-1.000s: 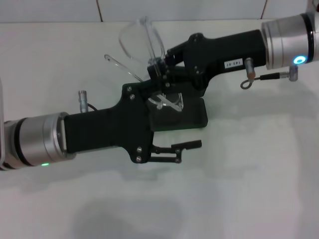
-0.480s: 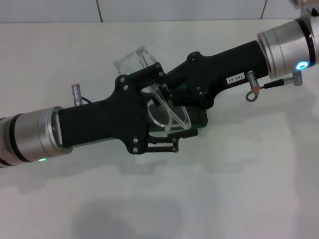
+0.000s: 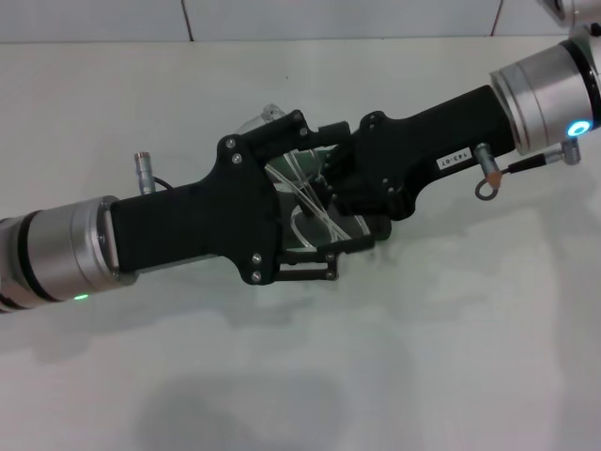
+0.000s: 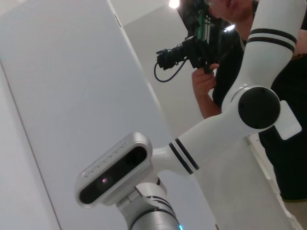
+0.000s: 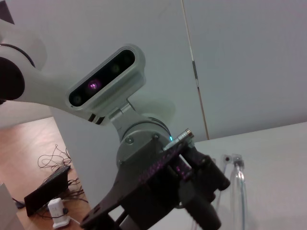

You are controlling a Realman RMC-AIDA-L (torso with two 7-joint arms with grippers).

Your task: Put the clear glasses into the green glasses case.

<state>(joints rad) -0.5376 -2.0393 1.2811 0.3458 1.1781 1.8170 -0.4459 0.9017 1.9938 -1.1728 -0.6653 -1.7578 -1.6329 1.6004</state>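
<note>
**Both tools crowded over the case, glasses between them**

White desk [image 3: 451,357], tiled wall behind. Left tool [image 3: 315,202] and right tool [image 3: 329,178] overlap above the green glasses case [image 3: 376,228], hiding part of it; much of it still shows. The clear glasses [image 3: 315,218] sit tilted between the two tools, over the case, lenses partly masked by the black linkages. Right tool appears clamped on the glasses' frame; left tool's finger spread: cannot tell.

Versus a second ago: glasses are lower and tilted down toward the case, right tool has moved in over it.

Count: one pair of glasses, one case, two tools.
</note>
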